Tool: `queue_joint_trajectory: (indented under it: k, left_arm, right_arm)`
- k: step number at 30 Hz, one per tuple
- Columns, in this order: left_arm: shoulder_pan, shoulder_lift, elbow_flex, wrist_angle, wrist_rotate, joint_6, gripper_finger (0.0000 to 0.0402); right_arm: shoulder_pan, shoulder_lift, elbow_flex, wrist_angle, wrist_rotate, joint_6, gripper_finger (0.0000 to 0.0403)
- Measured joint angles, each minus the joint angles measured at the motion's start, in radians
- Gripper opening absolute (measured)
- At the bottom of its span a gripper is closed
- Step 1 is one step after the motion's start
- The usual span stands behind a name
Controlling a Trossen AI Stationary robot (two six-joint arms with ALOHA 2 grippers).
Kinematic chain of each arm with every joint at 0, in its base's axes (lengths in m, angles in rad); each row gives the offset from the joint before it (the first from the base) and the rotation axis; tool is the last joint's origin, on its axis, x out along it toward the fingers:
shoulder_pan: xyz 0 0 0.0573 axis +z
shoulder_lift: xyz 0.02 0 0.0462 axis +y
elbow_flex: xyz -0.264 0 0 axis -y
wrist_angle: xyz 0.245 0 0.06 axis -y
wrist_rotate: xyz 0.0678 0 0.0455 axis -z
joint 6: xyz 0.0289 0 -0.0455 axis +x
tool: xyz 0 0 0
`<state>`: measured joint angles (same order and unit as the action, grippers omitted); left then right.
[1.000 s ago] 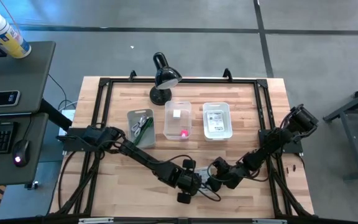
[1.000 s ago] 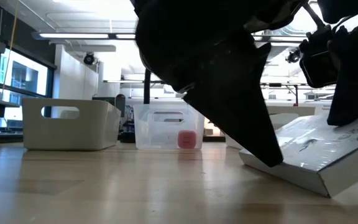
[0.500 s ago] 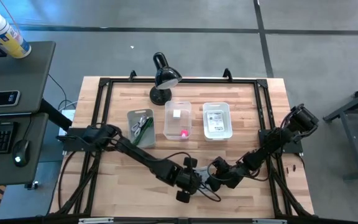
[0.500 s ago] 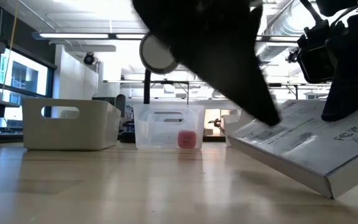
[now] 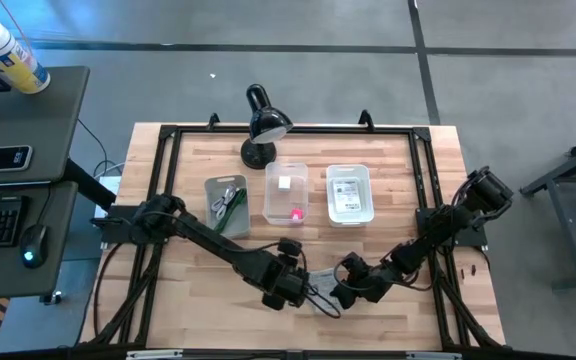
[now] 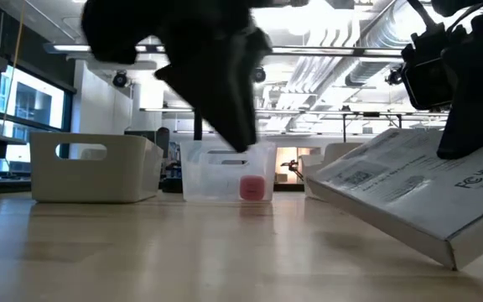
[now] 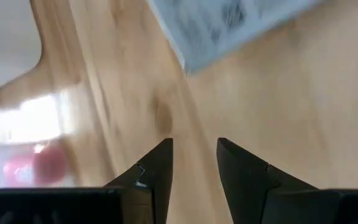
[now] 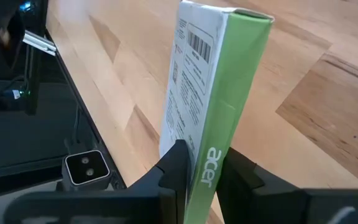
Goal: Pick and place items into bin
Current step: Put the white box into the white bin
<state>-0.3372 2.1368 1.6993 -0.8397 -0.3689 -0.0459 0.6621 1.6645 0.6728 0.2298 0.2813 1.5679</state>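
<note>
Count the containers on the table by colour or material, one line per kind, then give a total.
Grey bin: 1
Clear bin: 1
White bin: 1
Total: 3

three bins (image 5: 286, 190) behind box (image 5: 321, 281) (lamp (image 5: 262, 125) rearmost)

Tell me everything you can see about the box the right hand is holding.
The box is flat cardboard, with white printed faces carrying a barcode label and a green edge with white lettering. The right hand is shut on it, pinching its broad faces. In the low view it sits tilted, one lower corner near or on the wooden table, the other end raised. It lies at the table's front, away from the bins.
</note>
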Motion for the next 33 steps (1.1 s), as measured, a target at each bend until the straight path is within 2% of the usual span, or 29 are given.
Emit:
queue_joint_trajectory:
  k: [6,13,22,28,33]
  left_arm:
    - [-0.037,-0.001,0.0,-0.149,-0.067,-0.008,0.0113]
    - [-0.098,-0.001,0.0,-0.236,-0.112,-0.047,0.0113]
    - [-0.129,-0.001,0.0,-0.261,-0.18,-0.123,0.0113]
    - [-0.127,-0.002,0.0,-0.244,-0.227,-0.159,0.0113]
    - [-0.128,-0.002,0.0,-0.203,-0.227,-0.161,0.0113]
  right_arm:
    - [0.0,-0.018,-0.001,-0.007,0.002,-0.012,0.0054]
    - [0.0,-0.07,-0.003,-0.059,0.035,-0.036,0.0053]
    - [-0.005,-0.199,-0.003,-0.153,0.088,-0.079,0.0052]
    - [-0.03,-0.324,-0.002,-0.219,0.158,-0.137,0.0052]
    - [-0.068,-0.454,-0.002,-0.339,0.221,-0.187,0.0052]
